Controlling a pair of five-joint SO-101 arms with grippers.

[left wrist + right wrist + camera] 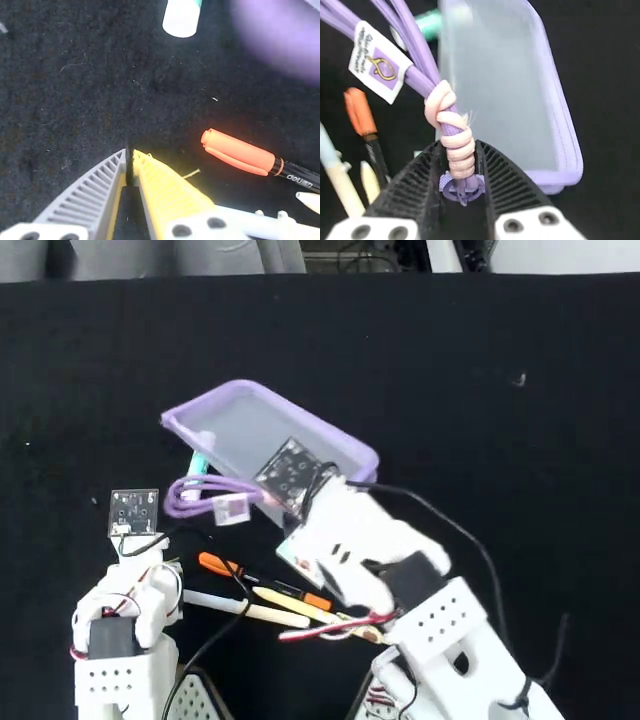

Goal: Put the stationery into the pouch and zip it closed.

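Two grippers, both closed. The right gripper (pixel 457 146) is clenched on the pink-bound knot (pixel 452 132) of the purple cord (pixel 421 74), just above the small purple zip pull (pixel 462 190); its ribbed dark jaws press the knot from both sides. The left gripper (pixel 130 161) is clenched on nothing, its grey and yellow fingertips meeting over the bare black table (pixel 75 75).

Outward from the right gripper, the cord runs in a loop carrying a white tag (pixel 379 61) and joins the pouch (pixel 505 90), a translucent case with a purple border, tilted at mid-table with one end lifted. A teal-capped marker (pixel 198 463) lies at the pouch's end nearest the left arm; whether it is partly inside cannot be told. Beside the left gripper lies an orange pen (pixel 235 152). Next to it, between the two arms, lie a white pen (pixel 245 608) and a pencil (pixel 295 602), all outside the pouch.

Handling, as judged: the pouch looks light and soft-walled, so it is likely to slide or fold if pulled by the cord alone; its far edge needs pinning while the zip travels. The cord is limp, and the bound knot gives the firmest purchase. The pens are light, stiff, round and liable to roll, so each is best taken across the barrel near its middle.
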